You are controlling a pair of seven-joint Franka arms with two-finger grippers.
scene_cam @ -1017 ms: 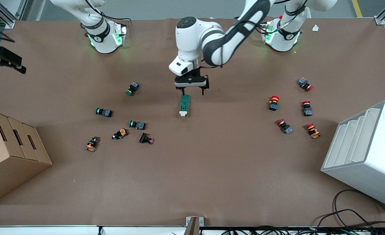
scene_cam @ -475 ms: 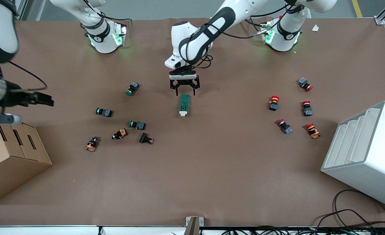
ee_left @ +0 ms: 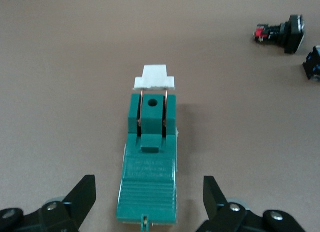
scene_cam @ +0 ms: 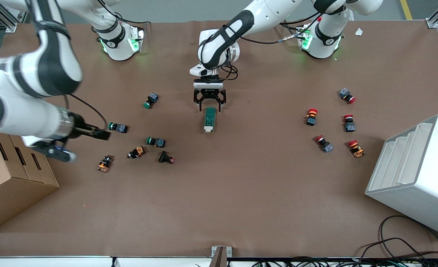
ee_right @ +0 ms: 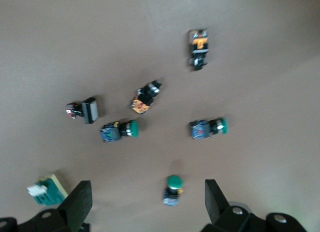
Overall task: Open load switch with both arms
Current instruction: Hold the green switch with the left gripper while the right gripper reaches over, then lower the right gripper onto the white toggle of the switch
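My left gripper [scene_cam: 209,105] hangs low over the table with its fingers [ee_left: 82,194] spread wide, holding nothing. The load switch [scene_cam: 209,119] lies flat on the brown table [scene_cam: 241,193] near its middle, and the end of it farther from the front camera sits between my two open fingertips without touching either. It is a dark green oblong block with ribbing and raised lettering on top, two thin copper-coloured strips running along a raised middle part, and a white lever piece [ee_left: 154,78] at the end nearer the front camera. My right gripper [scene_cam: 97,134] is up in the air over the green-capped push buttons [ee_right: 207,127] toward the right arm's end of the table, its fingers [ee_right: 77,204] also wide apart and empty.
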